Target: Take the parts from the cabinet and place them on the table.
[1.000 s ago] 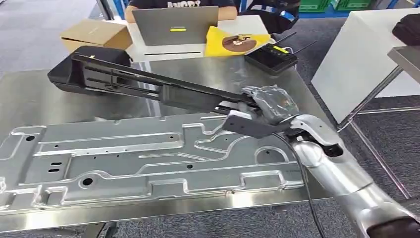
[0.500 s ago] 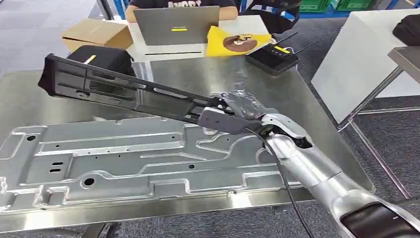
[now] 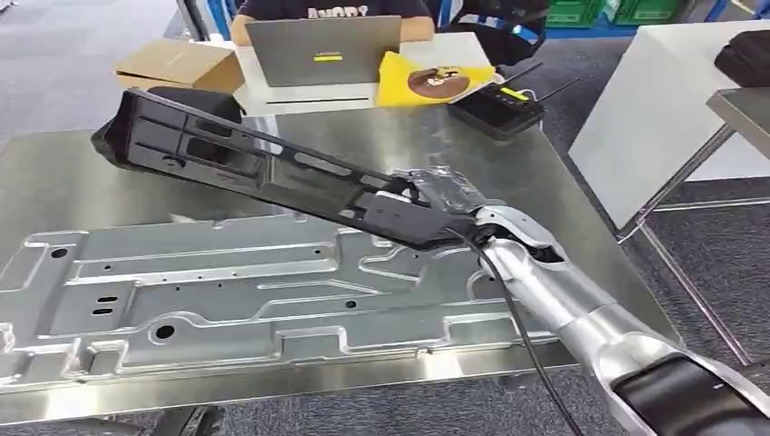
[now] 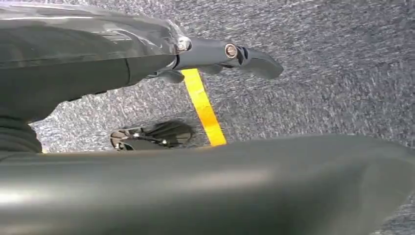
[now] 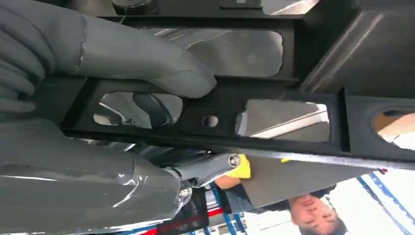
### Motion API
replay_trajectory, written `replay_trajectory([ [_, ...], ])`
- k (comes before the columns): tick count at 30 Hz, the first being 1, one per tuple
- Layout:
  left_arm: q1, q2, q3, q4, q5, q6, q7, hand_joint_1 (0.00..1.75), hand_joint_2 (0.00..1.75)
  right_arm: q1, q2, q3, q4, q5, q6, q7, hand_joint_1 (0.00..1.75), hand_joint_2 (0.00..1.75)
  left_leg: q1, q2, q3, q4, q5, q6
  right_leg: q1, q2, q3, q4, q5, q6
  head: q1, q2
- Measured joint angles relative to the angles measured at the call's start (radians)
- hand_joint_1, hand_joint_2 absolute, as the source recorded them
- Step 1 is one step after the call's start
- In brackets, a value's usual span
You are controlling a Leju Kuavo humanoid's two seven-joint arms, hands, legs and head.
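Observation:
A long black plastic part (image 3: 263,168) with cut-out windows hangs slanted above the steel table (image 3: 508,154). My right hand (image 3: 436,195) grips its near end, and its far end points to the back left, over a black case (image 3: 195,100). In the right wrist view my thumb (image 5: 147,63) presses one bar of the black part (image 5: 293,122) and the fingers wrap it from the other side. My left hand (image 4: 215,51) hangs over grey carpet, fingers straight and holding nothing.
A large stamped metal panel (image 3: 227,291) covers the table's near half. Behind the table a person (image 3: 327,9) sits at a laptop (image 3: 322,50), with a cardboard box (image 3: 177,64), a yellow cloth (image 3: 427,77) and a black device with antennas (image 3: 495,104). A white table (image 3: 672,91) stands at the right.
My right hand has moved left over the table with the black part. The part has rolled, now showing its windowed face, and its far end swung left and then a little back.

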Motion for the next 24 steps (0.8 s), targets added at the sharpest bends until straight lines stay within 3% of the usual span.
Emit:
replay_trajectory([
  [4, -0.001, -0.003, -0.001, 0.0, 0.01, 0.0, -0.004, 0.0, 1.75, -0.029, 0.014, 0.012, 0.059, 0.006, 0.0, -0.001, 1.75, 1.75, 0.0, 0.0, 0.005, 0.0, 0.0, 0.0, 0.001, 0.0, 0.006, -0.001, 0.0, 0.0, 0.0, 0.0],
  [5, 0.0, -0.004, -0.001, 0.0, 0.012, 0.0, -0.006, 0.0, 1.75, -0.033, 0.017, 0.014, 0.067, 0.006, 0.0, -0.001, 0.0, 0.0, 0.0, 0.0, 0.006, 0.0, 0.0, 0.0, 0.001, 0.0, 0.007, -0.002, 0.0, 0.0, 0.0, 0.0],
  [13, 0.001, -0.009, -0.005, 0.0, 0.018, 0.008, -0.014, 0.0, 1.75, -0.056, 0.028, 0.028, 0.108, 0.01, 0.0, -0.003, 0.0, 0.0, 0.0, 0.0, 0.009, 0.0, 0.0, 0.0, 0.001, 0.0, 0.011, -0.003, 0.001, 0.001, 0.0, 0.0],
  [14, 0.001, -0.009, -0.005, 0.0, 0.018, 0.005, -0.018, 0.0, 0.0, -0.06, 0.031, 0.031, 0.112, 0.01, 0.0, -0.003, 0.0, 0.0, 0.0, 0.0, 0.009, 0.0, 0.0, 0.0, 0.001, 0.001, 0.011, -0.003, 0.001, 0.001, 0.0, 0.0],
  [24, 0.0, -0.014, -0.007, 0.0, 0.032, 0.006, -0.016, 0.0, 0.0, -0.084, 0.05, 0.05, 0.141, 0.005, 0.0, -0.005, 0.0, 0.0, 0.0, 0.0, 0.009, 0.0, 0.0, 0.0, 0.001, 0.0, 0.011, -0.003, 0.001, 0.001, 0.0, 0.0],
])
